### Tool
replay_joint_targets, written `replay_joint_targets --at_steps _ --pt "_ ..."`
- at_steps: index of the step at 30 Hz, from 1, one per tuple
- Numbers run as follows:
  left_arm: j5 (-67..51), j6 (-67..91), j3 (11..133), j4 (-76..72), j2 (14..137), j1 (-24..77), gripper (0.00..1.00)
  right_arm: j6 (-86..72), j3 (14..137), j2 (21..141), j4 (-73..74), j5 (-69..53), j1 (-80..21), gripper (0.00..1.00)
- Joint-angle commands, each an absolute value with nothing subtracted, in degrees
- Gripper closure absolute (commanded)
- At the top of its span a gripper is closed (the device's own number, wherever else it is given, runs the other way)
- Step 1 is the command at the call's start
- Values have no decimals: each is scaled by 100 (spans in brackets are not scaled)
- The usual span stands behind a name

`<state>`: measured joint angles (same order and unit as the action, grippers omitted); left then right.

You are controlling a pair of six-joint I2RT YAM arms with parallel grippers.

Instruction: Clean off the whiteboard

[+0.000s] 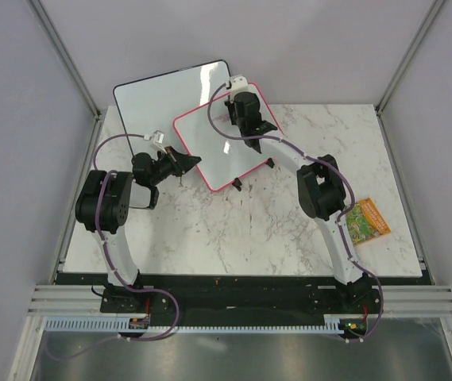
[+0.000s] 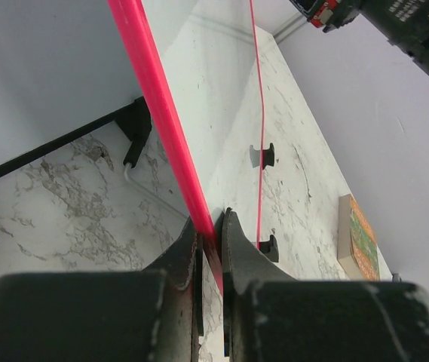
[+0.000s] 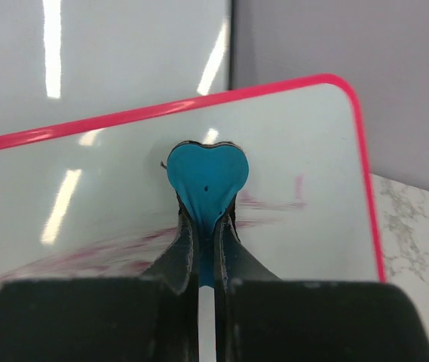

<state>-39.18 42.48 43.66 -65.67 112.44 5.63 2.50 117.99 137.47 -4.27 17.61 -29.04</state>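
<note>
Pinched shut on the whiteboard [image 2: 151,92] w/ the L gripper [image 2: 210,226]: one finger [image 2: 185,255] each side of the pink frame, no gap showing. Gripping at the lower-L edge per top view, w/ the arm reaching in from the L.

Closed on a blue heart-shaped eraser [image 3: 206,175] w/ the R gripper [image 3: 206,220]. Narrow end of the heart wedged btwn the fingers [image 3: 238,255], wide end sticking out past the tips. Held up against the white surface, not far from a rounded corner in R wrist view; actual contact hard to confirm. No readable writing from that angle, only faint pink-purple smears [image 3: 116,256] stretching L of the eraser, plus a few just R of it. Elsewhere plain white w/ streaks of reflected light.

Propped tilted on small black feet [image 2: 263,156], at the far-L-centre part of the marble table [image 1: 249,230], turned at an angle to the table edges. Just behind, a bigger black-framed board [image 1: 170,91] leaning toward the back wall, overlapped by the pink one's L corner in top view; touching or not, can't tell. Visible above the pink rim in R wrist view too.

Well apart, near the table's R edge: a small orange-green card [image 1: 366,221], lying flat, just beside the R arm's elbow.
</note>
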Motion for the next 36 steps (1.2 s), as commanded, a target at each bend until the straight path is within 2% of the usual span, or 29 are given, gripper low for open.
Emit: replay_joint_targets --at_steps 1,9,16,24,36 --pt "-4474 3032 4447 -6908 11197 826 98 9 11654 14097 290 238 -3901 100" --pt "-4474 3015 4421 -6926 11171 835 98 149 12128 14493 351 886 -3876 100" --pt "-4465 3006 4430 -6926 11162 835 98 -404 12068 14564 404 1502 -2832 100" --pt "-4430 2979 4386 -6917 11127 835 98 -237 12217 14703 615 1942 -2382 100" --pt "-4474 2971 4412 -6926 11144 852 98 -79 12349 14617 396 941 -2399 100"
